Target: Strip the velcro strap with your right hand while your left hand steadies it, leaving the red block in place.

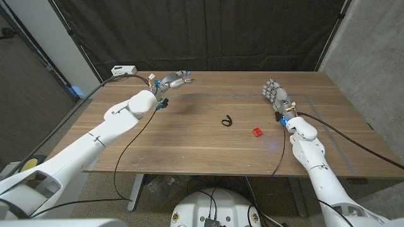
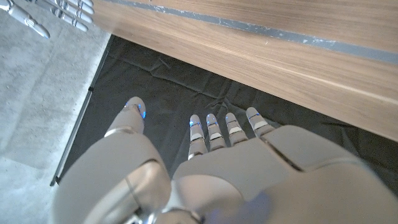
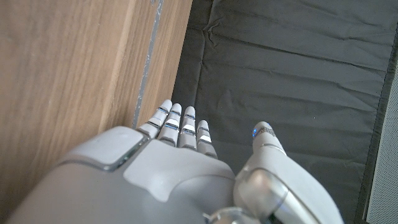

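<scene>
Wooden table, dark curtain behind; black velcro strap curled just left of red block, light, floppy; pinch free end; left hand, right hand spread, empty, well apart from block

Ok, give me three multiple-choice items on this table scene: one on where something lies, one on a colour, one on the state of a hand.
1. Where does the velcro strap lie relative to the red block?
A. On top of it
B. Apart from it, toward the robot's left
C. Wrapped around it

2. What colour is the strap?
A. Black
B. White
C. Yellow

3. What is the right hand doing?
A. Gripping the strap
B. Pressing on the block
C. Holding nothing, fingers extended

Answers: 1 B, bare wooden table shows between strap and block in the head view. 2 A, it is a small dark curl. 3 C, the right wrist view shows straight fingers with nothing in them; the left hand is likewise empty.
</scene>
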You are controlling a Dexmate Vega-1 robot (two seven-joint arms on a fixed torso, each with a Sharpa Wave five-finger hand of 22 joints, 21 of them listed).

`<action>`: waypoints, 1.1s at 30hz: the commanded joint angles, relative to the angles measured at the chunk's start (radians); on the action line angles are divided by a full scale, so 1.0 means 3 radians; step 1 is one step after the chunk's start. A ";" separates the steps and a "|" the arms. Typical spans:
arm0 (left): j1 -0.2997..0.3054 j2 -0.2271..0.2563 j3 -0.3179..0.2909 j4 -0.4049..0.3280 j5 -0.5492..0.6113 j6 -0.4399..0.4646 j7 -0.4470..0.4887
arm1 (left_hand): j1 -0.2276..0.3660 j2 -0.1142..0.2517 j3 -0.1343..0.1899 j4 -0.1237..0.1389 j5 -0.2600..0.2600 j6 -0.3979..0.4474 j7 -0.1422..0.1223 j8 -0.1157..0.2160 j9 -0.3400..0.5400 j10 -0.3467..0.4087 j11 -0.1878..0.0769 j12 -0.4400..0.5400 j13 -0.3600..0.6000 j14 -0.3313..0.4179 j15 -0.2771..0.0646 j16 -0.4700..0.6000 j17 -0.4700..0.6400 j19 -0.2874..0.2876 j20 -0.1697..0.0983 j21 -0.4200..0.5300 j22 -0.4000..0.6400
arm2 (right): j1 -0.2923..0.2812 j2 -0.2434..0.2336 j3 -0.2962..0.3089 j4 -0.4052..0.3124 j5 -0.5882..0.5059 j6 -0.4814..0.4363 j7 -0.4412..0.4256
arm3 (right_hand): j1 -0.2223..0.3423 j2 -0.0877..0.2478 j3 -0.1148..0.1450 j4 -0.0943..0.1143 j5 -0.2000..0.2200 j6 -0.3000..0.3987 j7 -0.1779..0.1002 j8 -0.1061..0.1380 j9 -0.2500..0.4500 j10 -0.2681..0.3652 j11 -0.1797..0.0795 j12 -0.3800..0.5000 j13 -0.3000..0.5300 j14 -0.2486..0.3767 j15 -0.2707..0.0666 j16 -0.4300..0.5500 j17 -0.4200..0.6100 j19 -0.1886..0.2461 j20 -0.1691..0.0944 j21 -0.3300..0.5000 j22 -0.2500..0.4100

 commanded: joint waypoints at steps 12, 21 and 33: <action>-0.0648 0.0203 0.0483 -0.0572 0.1077 0.0656 -0.1038 | 0.0017 -0.0077 -0.0049 -0.0018 0.0012 0.0270 -0.0040 0.0088 0.0018 0.0027 -0.0068 0.0053 0.0025 -0.0068 -0.0017 -0.0012 0.0033 -0.0115 0.0001 -0.0032 0.0011 | -0.0026 0.0076 0.0067 0.0031 0.0005 0.0109 0.0051 | -0.0031 -0.0007 0.0011 0.0023 0.0023 0.0035 0.0000 0.0011 0.0006 0.0028 0.0002 0.0020 0.0007 0.0023 0.0020 0.0007 0.0020 0.0012 0.0026 -0.0010 0.0006; -0.0967 0.0132 0.0746 -0.0639 0.1606 0.0765 -0.1623 | 0.0114 -0.0015 -0.0005 -0.0025 0.0004 0.0520 0.0076 0.0195 0.0052 0.0263 -0.0091 0.0181 0.0046 0.0209 -0.0146 0.0100 0.0087 0.0087 -0.0054 0.0064 0.0019 | -0.0049 0.0085 0.0087 0.0033 0.0026 0.0133 0.0058 | -0.0045 -0.0007 0.0011 0.0032 0.0023 0.0041 -0.0002 0.0011 0.0005 0.0046 0.0001 0.0025 0.0007 0.0024 0.0017 0.0004 0.0021 0.0015 0.0025 -0.0015 0.0007; -0.1367 -0.0112 0.1067 -0.0592 0.2382 0.0726 -0.2461 | 0.0143 -0.0085 -0.0033 -0.0044 0.0014 0.0665 0.0129 0.0273 0.0080 0.0240 -0.0098 0.0205 0.0071 0.0193 -0.0163 0.0091 0.0135 0.0101 -0.0077 0.0084 0.0029 | -0.0038 0.0100 0.0121 0.0094 0.0076 0.0228 0.0096 | -0.0067 -0.0007 0.0008 0.0045 0.0021 0.0059 -0.0002 0.0014 0.0004 0.0056 0.0005 0.0025 0.0006 0.0031 0.0020 0.0004 0.0024 0.0016 0.0029 -0.0021 0.0008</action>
